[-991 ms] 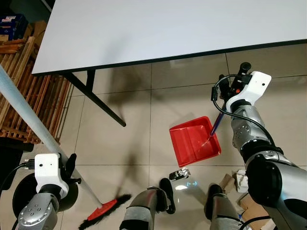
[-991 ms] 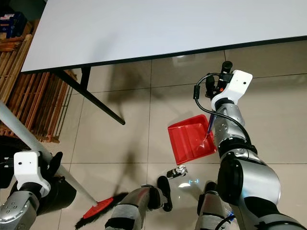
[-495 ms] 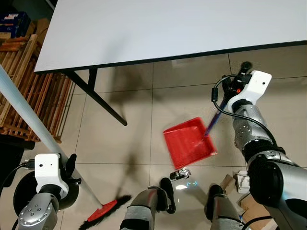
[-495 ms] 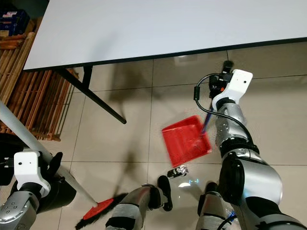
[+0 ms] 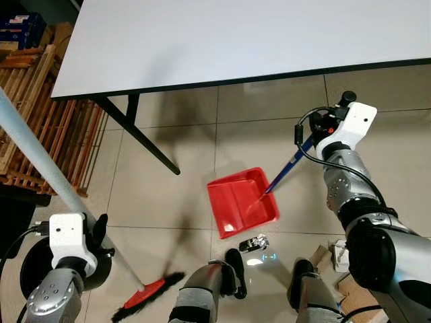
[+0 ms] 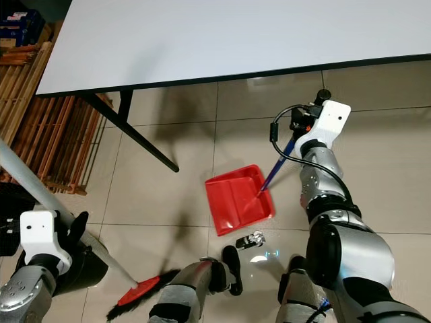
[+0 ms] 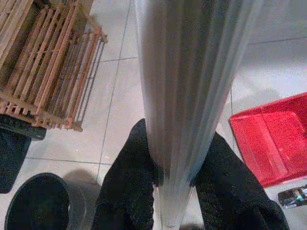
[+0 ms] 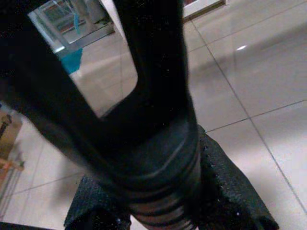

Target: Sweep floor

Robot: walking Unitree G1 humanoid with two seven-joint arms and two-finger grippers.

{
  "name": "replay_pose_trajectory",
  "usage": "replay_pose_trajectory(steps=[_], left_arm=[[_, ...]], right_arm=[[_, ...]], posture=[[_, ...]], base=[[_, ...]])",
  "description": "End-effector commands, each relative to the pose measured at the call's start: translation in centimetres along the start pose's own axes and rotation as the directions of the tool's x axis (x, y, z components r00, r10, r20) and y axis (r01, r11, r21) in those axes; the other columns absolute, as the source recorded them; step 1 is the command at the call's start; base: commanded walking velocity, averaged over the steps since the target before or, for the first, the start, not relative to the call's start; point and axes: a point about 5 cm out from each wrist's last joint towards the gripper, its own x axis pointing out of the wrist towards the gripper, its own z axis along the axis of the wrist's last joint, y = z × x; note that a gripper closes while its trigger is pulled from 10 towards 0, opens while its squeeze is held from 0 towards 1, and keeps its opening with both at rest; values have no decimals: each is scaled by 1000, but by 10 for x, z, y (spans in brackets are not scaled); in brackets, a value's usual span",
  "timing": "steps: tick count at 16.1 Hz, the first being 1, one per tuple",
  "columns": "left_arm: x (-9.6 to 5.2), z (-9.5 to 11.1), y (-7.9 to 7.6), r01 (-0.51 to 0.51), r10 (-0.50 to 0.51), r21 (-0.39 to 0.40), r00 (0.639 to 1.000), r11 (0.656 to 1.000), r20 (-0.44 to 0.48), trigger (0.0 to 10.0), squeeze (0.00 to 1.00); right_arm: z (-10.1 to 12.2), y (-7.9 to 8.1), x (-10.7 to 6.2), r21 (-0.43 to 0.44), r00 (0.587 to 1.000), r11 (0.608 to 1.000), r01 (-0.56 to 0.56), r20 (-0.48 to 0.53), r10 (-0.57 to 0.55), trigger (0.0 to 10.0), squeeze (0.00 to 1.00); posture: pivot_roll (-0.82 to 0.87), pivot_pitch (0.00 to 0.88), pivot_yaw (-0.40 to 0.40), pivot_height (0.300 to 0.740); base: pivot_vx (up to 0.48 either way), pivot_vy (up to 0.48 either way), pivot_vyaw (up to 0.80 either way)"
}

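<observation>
A red dustpan [image 5: 241, 210] rests on the tiled floor in front of my feet, its blue handle [image 5: 288, 168] slanting up to my right gripper [image 5: 328, 125], which is shut on the handle's black end [image 8: 158, 158]. My left gripper [image 5: 95, 233] is shut on the broom's silver pole [image 7: 184, 86] at the lower left. The broom's red head with black bristles [image 5: 145, 299] touches the floor beside my left foot. A crumpled silvery wrapper [image 5: 254, 243] lies just on the near side of the dustpan.
A white table [image 5: 236, 33] on black legs [image 5: 138, 138] spans the far side. A wooden slatted rack [image 5: 40, 121] stands at the left, with a black bin [image 5: 27, 269] near it. Cardboard scraps [image 5: 337, 259] lie by my right foot.
The dustpan has slid left and a little nearer to my feet, its handle leaning over more. The broom and left arm have hardly moved.
</observation>
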Motion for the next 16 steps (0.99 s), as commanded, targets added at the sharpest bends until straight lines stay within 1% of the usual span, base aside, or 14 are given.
replay_pose_trajectory(steps=[1,4,9,11,14,15,16], left_arm=[[-5,-10,8,-37,38,16,999,999,-39,10000,0],[6,-13,0,-28,28,0,999,1000,-38,10000,0],[32,-10,-24,4,-4,-51,1000,999,1,10000,0],[46,-3,-35,30,-29,-57,999,998,29,10000,0],[60,2,-45,43,-39,-77,998,996,51,10000,0],[65,4,-50,51,-46,-84,997,995,64,10000,0],[70,5,-55,59,-52,-90,996,994,74,10000,0]], right_arm=[[-13,0,-5,-10,999,1000,0,-42,-1,10000,0],[-15,-9,-8,-56,998,998,28,-49,-31,10000,0],[-23,-18,-16,-105,997,994,41,-54,-47,10000,0],[-27,-23,-20,-110,997,993,53,-55,-60,10000,0],[-27,-31,-23,-100,995,992,83,-47,-88,10000,0],[-26,-33,-24,-103,995,991,83,-41,-87,4471,0],[-25,-35,-24,-109,995,991,81,-40,-86,1608,0]], posture=[[132,362,281,740],[88,335,255,740],[6,277,217,740],[-35,235,199,740],[-69,200,180,740],[-87,183,170,740],[-103,168,162,740]], base=[[0,0,0],[0,0,0],[0,0,0],[0,0,0],[0,0,0],[0,0,0],[0,0,0]])
